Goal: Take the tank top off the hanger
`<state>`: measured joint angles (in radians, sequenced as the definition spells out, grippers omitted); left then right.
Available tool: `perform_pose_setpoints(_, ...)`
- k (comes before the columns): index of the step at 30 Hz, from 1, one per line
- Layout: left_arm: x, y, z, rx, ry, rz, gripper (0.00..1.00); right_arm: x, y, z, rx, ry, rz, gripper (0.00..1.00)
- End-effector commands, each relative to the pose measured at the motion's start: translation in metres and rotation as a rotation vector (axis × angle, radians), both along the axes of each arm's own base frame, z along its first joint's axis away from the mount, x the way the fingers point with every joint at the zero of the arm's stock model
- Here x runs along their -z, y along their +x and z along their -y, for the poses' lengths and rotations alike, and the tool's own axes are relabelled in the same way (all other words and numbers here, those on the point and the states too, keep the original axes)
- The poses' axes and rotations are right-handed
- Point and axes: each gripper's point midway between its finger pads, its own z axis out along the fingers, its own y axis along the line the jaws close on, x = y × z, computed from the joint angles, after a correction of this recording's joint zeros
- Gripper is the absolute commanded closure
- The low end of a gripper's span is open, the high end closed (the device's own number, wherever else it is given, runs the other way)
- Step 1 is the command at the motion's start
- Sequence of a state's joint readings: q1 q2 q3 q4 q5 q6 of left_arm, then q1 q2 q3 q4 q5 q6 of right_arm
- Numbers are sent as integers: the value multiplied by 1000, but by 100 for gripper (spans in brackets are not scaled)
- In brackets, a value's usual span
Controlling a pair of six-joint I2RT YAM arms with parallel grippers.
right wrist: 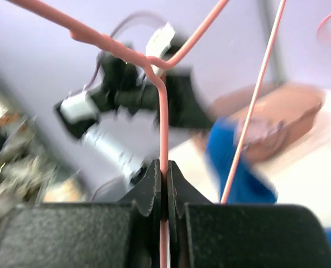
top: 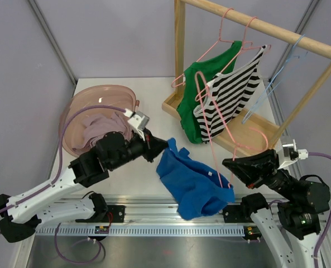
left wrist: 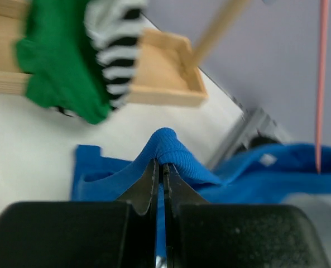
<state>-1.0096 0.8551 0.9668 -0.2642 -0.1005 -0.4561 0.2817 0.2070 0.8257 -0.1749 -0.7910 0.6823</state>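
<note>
The blue tank top (top: 194, 183) is held up in the air, well above the white table, between the two arms. My left gripper (top: 163, 147) is shut on a raised fold of its ribbed edge (left wrist: 171, 146); the jaws (left wrist: 161, 165) pinch the cloth tight. A pink wire hanger (top: 210, 127) stands tilted above the top's right side, and its lower end meets the blue cloth. My right gripper (top: 226, 163) is shut on one wire of that hanger (right wrist: 163, 111), jaws (right wrist: 164, 166) pressed on it. Whether any cloth still hangs on the wire I cannot tell.
A wooden rack (top: 321, 49) at the back right carries a green top (top: 194, 103) and a striped top (top: 232, 95) on pink hangers, plus a bare blue hanger (top: 274, 84). A pink basin (top: 81, 103) with lilac cloth sits at the left.
</note>
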Motion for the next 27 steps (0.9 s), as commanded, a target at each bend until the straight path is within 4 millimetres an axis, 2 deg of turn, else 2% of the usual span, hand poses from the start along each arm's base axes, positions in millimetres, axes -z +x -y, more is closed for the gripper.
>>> perform_pose_setpoints(1,15,-64,41,389,12,57,100,-71,23,37,233,361,223,100)
perform_pose_setpoints(3,32,-68,45,372,58,48,100,-83,25,48,263,463,288,100)
perform_pose_setpoints(4,40,-67,46,361,72,28,100,-76,38,50,290,482,271,100)
perform_pose_setpoints(6,56,-58,41,290,98,1,100,-75,49,55,342,491,255,100)
perform_pose_setpoints(7,64,-52,35,234,114,-29,100,-72,58,54,386,436,220,100)
perform_pose_setpoints(9,72,-28,17,63,153,-35,100,-69,66,55,424,375,154,100)
perform_pose_setpoints(10,82,-14,0,-62,197,-57,100,-67,69,58,467,328,78,100)
perform_pose_setpoints(11,86,-8,-7,-117,217,-65,100,-64,70,59,484,296,36,100)
perform_pose_setpoints(12,90,-2,-16,-169,237,-72,100,-47,78,58,511,212,-35,100)
perform_pose_setpoints(13,98,5,-28,-245,269,-84,100,-64,63,62,513,211,-16,100)
perform_pose_setpoints(15,106,10,-37,-320,283,-111,100,-63,56,69,552,170,-83,100)
perform_pose_setpoints(17,113,17,-51,-406,323,-117,100,-59,63,86,656,167,-170,100)
perform_pose_setpoints(18,117,18,-54,-422,336,-122,88,-36,75,90,707,113,-297,100)
perform_pose_setpoints(19,119,19,-56,-432,342,-128,74,-44,72,99,755,122,-310,100)
perform_pose_setpoints(20,119,19,-56,-430,344,-130,56,-41,74,99,760,100,-338,100)
perform_pose_setpoints(21,117,19,-56,-425,344,-127,31,-39,79,94,747,62,-367,100)
perform_pose_setpoints(22,117,18,-55,-416,350,-129,20,-37,82,90,731,48,-384,100)
perform_pose_setpoints(23,116,18,-56,-419,348,-130,12,-36,85,86,716,37,-401,100)
perform_pose_setpoints(26,112,17,-62,-427,364,-124,1,-38,97,70,650,27,-442,100)
perform_pose_setpoints(27,112,17,-63,-426,372,-122,1,-42,104,66,639,48,-439,100)
